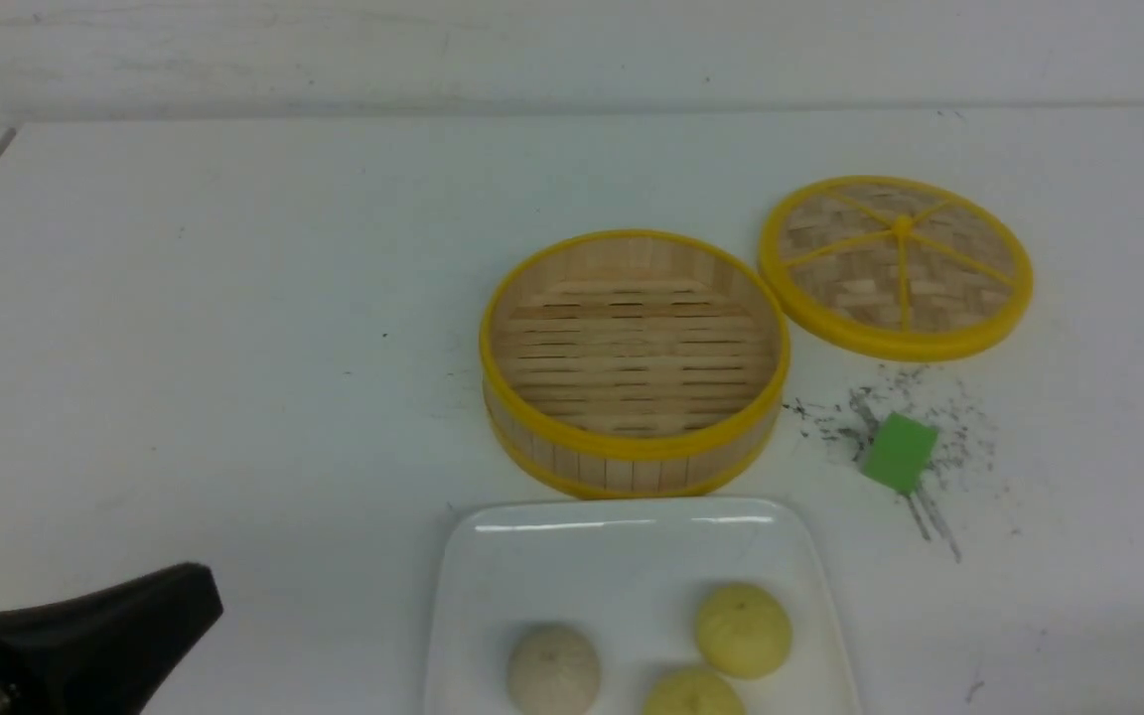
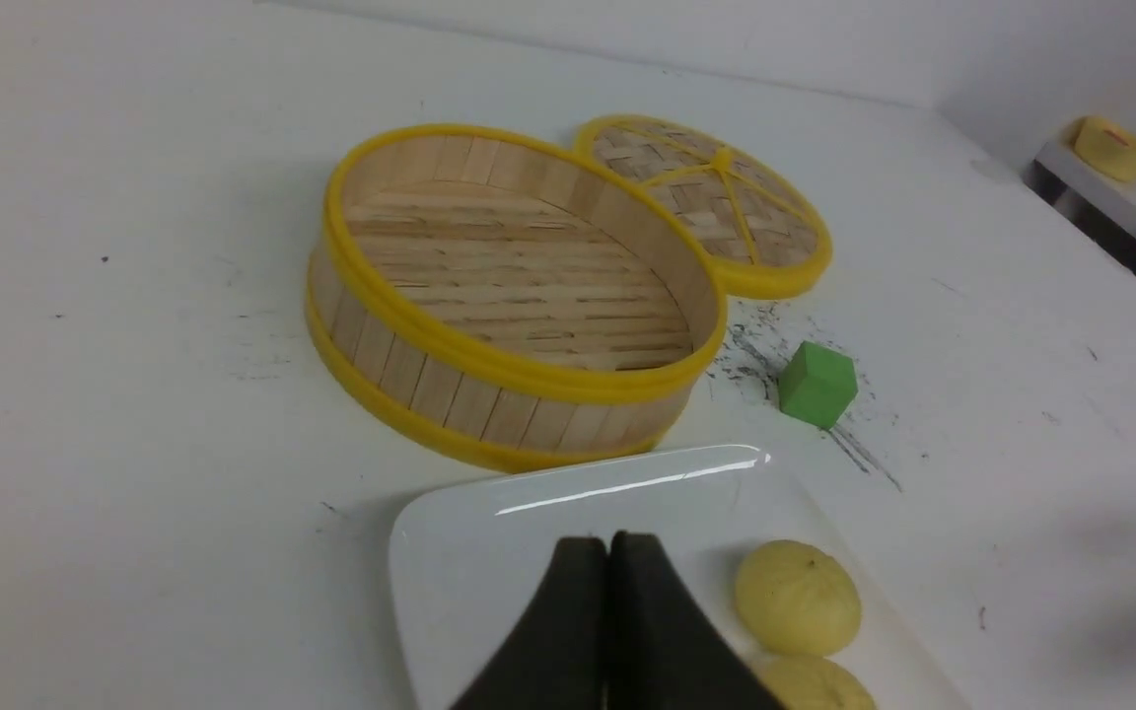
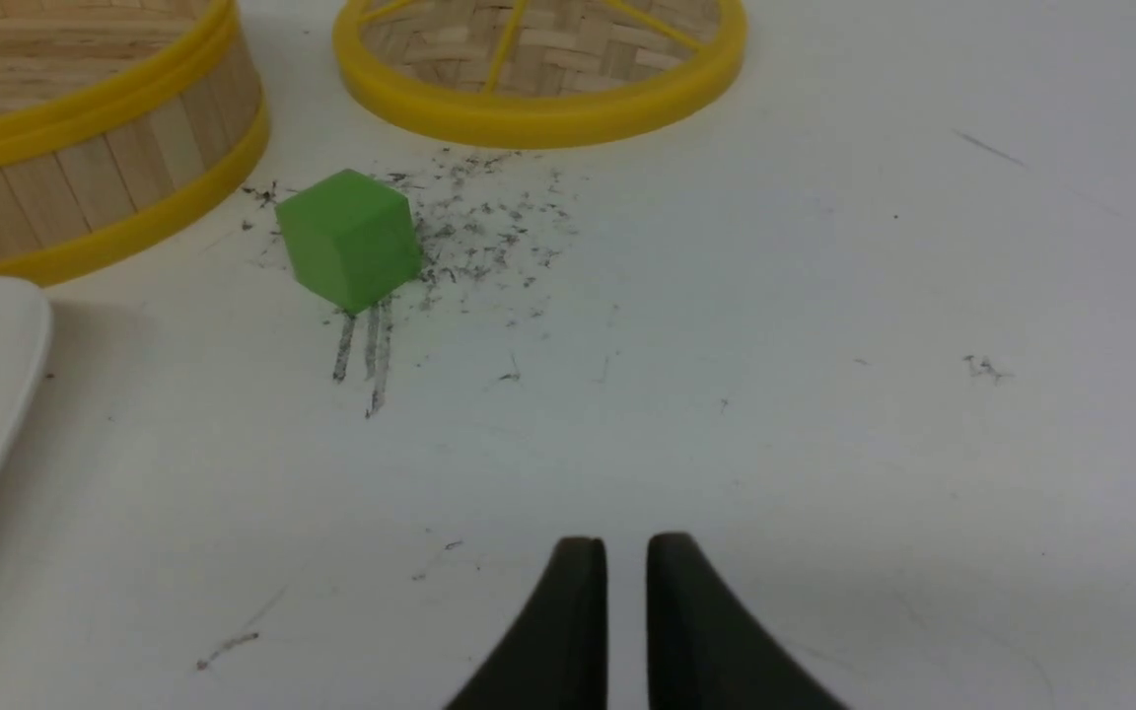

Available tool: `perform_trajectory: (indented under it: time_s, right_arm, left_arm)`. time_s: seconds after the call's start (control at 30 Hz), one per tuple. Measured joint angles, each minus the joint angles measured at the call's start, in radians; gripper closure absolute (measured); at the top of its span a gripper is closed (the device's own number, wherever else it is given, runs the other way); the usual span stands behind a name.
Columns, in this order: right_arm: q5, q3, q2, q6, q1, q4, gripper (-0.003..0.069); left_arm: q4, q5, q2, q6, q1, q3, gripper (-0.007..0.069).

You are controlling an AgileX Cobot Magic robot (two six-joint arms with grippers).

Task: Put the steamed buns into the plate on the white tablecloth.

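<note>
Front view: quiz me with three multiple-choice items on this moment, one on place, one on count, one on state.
1. Where is the green cube?
A. in the basket
B. on the white tablecloth beside the basket
C. on the plate

2. How many steamed buns lie on the plate?
A. one
B. two
C. three

3. What is the state of the steamer basket?
A. open and empty
B. covered
C. holding buns

Answers:
B, it sits on scuffed cloth.
C, one off-white and two yellow.
A, the lid lies apart and bare slats show.

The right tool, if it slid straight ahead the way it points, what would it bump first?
Probably nothing soon: bare white tablecloth lies ahead of the right tool. The green cube sits off to one side; depth is unclear.
</note>
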Motion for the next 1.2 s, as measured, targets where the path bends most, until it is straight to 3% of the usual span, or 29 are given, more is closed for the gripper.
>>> perform_trajectory:
  time_s: [0.13,0.27,0.43,0.47,0.73,0.83,1.2]
  right_arm:
    - [0.000,0.000,0.000,0.000,0.000,0.000,0.0561]
    - [0.000,0.000,0.000,0.000,0.000,0.000,0.0558]
    - [0.000,0.000,0.000,0.000,0.000,0.000,0.0552]
    - [0.000,0.000,0.000,0.000,0.000,0.000,0.0551]
    - [0.001,0.000,0.000,0.000,0.000,0.000,0.0545]
    - [0.001,0.000,0.000,0.000,0.000,0.000,0.0545]
    - [0.001,0.000,0.000,0.000,0.000,0.000,0.0531]
  left_arm:
    - [0.013,0.001,0.000,0.030,0.000,0.013,0.0601]
    - [0.006,0.002,0.000,0.137,0.043,0.043,0.0596]
    - [-0.063,-0.013,-0.024,0.310,0.236,0.111,0.0589]
    - [-0.072,-0.015,-0.058,0.358,0.315,0.144,0.0589]
    - [-0.084,-0.012,-0.304,0.391,0.644,0.315,0.0580]
    - [-0.080,-0.004,-0.329,0.391,0.689,0.353,0.0579]
    - [-0.086,0.042,-0.335,0.391,0.697,0.360,0.0570]
